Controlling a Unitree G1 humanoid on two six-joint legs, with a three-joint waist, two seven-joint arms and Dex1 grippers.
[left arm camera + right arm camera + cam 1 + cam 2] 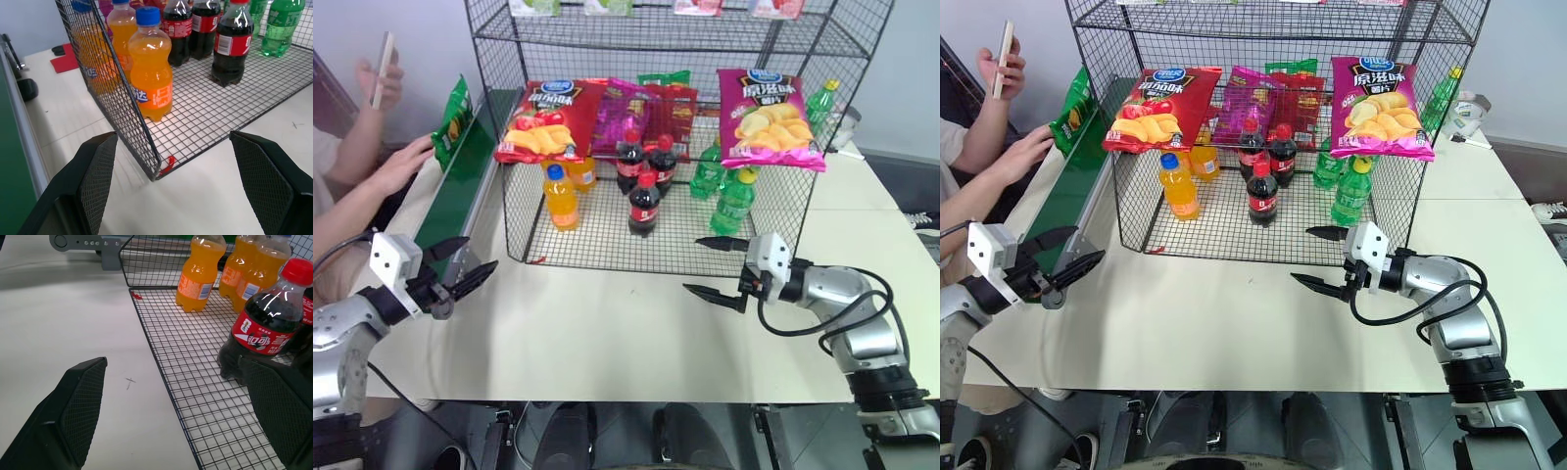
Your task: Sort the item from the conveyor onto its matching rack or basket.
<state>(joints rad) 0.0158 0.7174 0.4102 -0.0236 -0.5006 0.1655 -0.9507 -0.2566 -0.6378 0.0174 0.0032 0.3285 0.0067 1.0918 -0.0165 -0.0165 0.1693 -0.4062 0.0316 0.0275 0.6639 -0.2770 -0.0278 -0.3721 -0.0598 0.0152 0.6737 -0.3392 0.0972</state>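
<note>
Far up the long dark-green conveyor belt with pale side rails, the shiny green chip bag stands under a person's hand, likely just set there to ride down. Chip bags hang on the tall black wire rack, so the green one probably goes there too. Both left fingers and right fingers are spread wide and hold nothing, waiting over the pale table.

Cream tabletop, pale wall
</note>
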